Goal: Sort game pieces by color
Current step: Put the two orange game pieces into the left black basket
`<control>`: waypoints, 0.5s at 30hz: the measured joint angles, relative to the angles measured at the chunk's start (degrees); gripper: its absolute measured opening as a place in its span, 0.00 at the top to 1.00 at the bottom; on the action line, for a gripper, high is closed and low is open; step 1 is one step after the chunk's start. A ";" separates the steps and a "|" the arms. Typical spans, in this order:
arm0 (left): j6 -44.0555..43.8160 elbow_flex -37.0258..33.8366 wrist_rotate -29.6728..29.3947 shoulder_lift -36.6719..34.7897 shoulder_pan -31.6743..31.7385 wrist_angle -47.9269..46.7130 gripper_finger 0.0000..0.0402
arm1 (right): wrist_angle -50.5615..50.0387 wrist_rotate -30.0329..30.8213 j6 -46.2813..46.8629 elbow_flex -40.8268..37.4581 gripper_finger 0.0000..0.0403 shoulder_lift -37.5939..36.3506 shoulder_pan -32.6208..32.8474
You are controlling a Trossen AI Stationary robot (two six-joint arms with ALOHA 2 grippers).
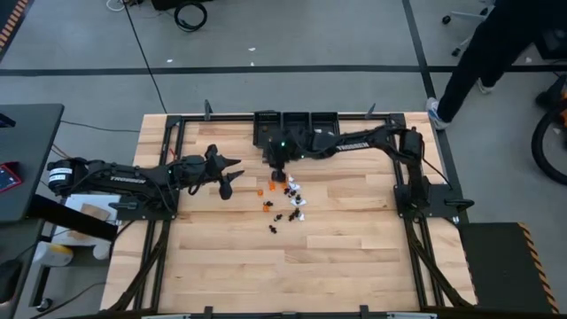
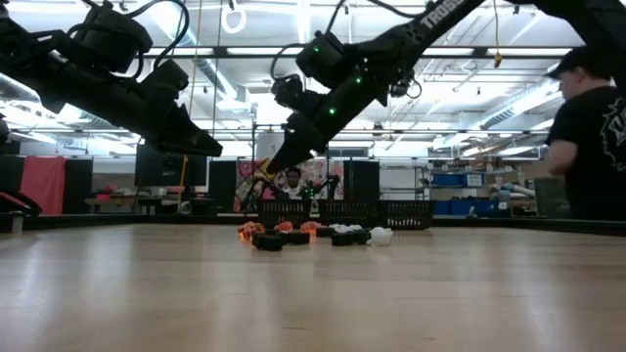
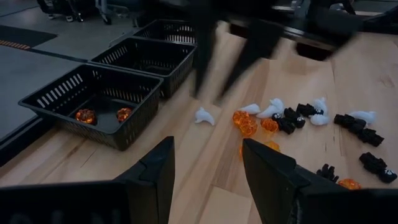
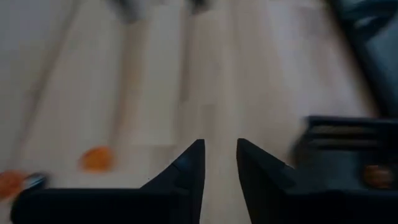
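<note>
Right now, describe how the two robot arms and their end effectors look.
Both arms are dark, jointed and slim, with white lettering along a link. The left end effector ends in two tapered black fingers. The right end effector shows a green light near its wrist; its fingers are black wedges too.

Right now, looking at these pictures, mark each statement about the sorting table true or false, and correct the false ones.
1. Two orange pieces lie in a bin. True.
2. The left tool grips a white piece. False: its jaws stand open and empty.
3. The loose game pieces lie near the table's middle. True.
4. All three bins hold pieces. False: the middle bin looks empty.
5. The right tool hangs near the bins. True.
</note>
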 joint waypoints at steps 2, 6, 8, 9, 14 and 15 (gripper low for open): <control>-0.01 0.00 0.00 0.00 0.00 0.04 0.58 | -2.50 -0.71 0.17 0.00 0.74 0.00 1.09; -0.25 0.00 0.00 0.00 0.00 0.04 0.58 | -5.88 -4.66 0.41 -0.19 0.67 0.00 2.06; -0.28 0.00 0.00 0.00 0.00 0.04 0.58 | -3.23 -5.97 0.76 -1.90 0.62 0.00 2.62; -0.28 0.00 0.00 0.00 0.00 0.04 0.58 | -1.18 -6.03 1.51 -3.26 0.60 0.00 2.91; -0.30 0.00 0.00 0.00 0.00 -0.11 0.58 | 6.92 -4.89 4.01 -9.19 0.48 0.07 3.93; -0.30 0.00 0.00 0.00 0.00 -0.15 0.58 | 8.90 -4.69 4.61 -10.22 0.47 0.07 4.11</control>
